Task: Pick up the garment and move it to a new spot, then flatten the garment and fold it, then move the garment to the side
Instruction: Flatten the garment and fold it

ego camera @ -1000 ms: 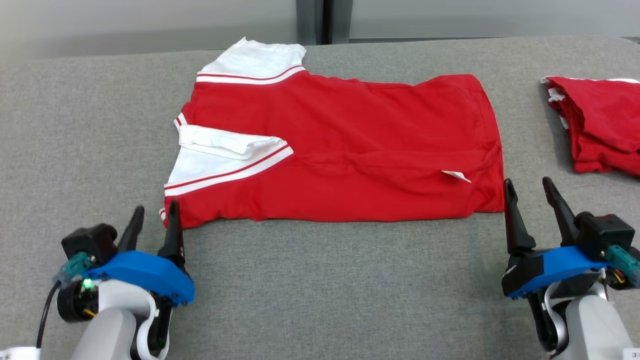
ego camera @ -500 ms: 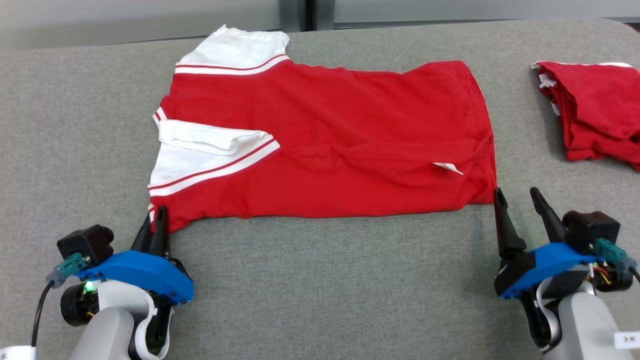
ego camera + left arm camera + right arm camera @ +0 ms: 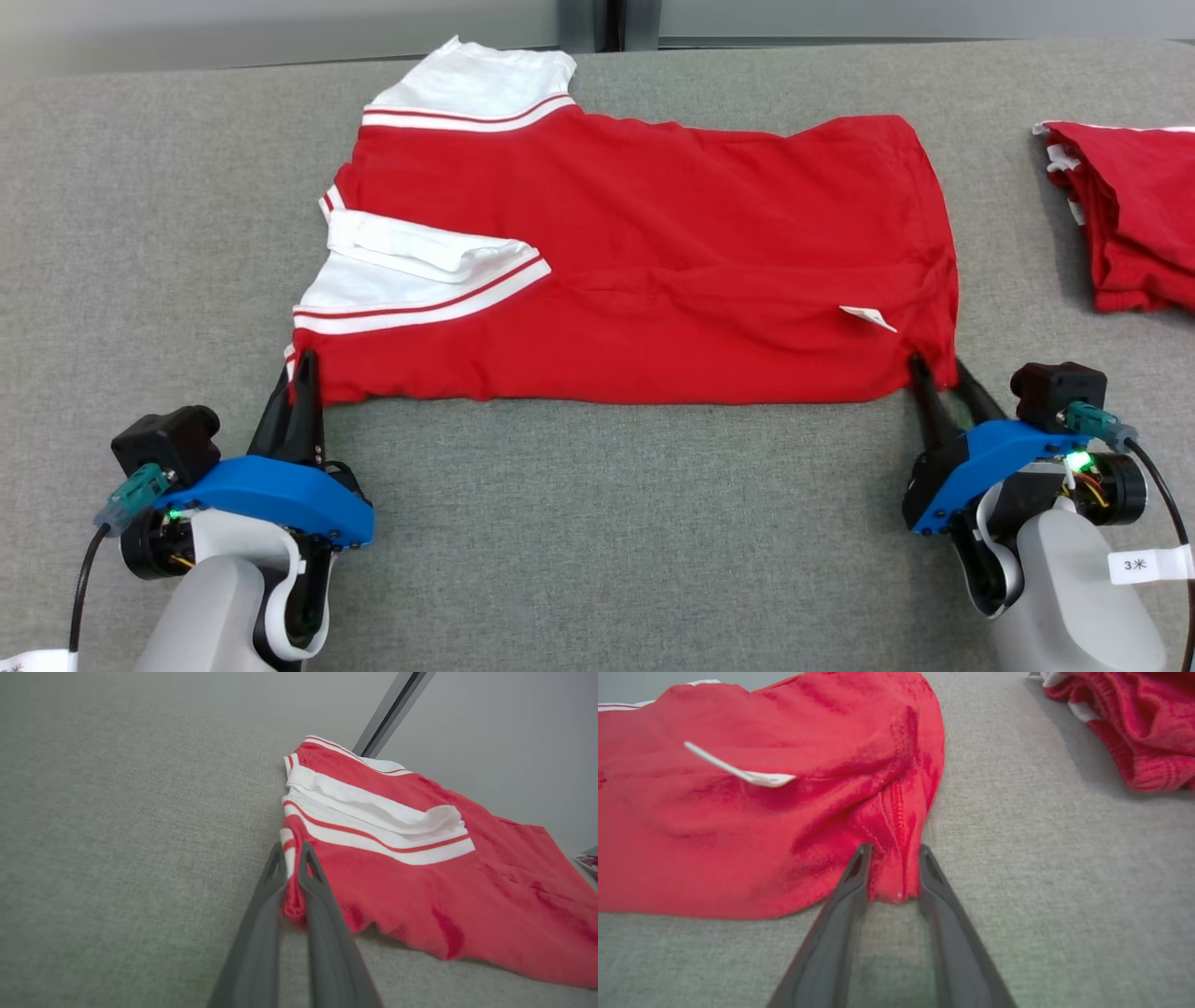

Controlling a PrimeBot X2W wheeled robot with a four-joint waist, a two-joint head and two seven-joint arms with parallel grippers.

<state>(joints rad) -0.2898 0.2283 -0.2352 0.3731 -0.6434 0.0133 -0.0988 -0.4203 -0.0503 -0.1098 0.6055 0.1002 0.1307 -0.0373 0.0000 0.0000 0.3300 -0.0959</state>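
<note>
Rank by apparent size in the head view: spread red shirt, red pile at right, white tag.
1. spread red shirt
2. red pile, partly cut off by the picture's edge
3. white tag

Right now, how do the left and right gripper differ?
Jaws: left gripper is pinched shut on the shirt; right gripper sits with jaws apart, astride the cloth, grip unclear. Spot: left is at the white-striped corner, right at the plain red hem corner. Shared: both at the shirt's near edge, low on the table.
</note>
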